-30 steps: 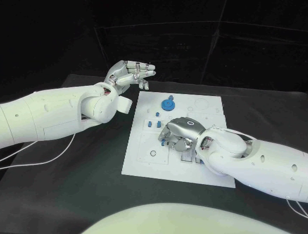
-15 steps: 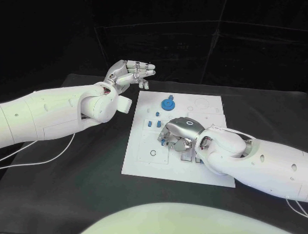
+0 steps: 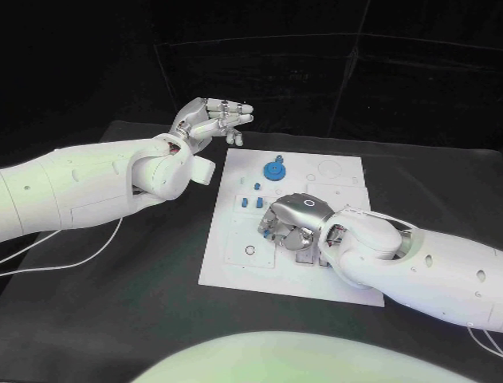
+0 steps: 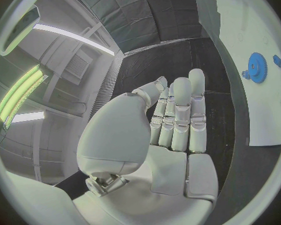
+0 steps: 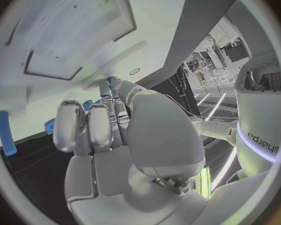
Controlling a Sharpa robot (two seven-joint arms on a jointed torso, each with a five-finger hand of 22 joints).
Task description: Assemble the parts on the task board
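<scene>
Right hand curled low over task board middle; grip on small blue parts beneath — cannot tell. Blue gear stands near far edge. Left hand raised beyond board, fingers loosely curled, empty. Risk: knuckles hide parts, blind push could scatter them across worktop.

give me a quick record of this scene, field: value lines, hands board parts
left hand: raised beyond the board's far left corner, fingers curled, holds nothing seen
right hand: down over the board's middle, fingers curled among small blue parts; a grip cannot be told
task board: white plate flat on the black table
blue gear: on the board's far part, apart from both hands
small blue parts: beside the right hand
</scene>
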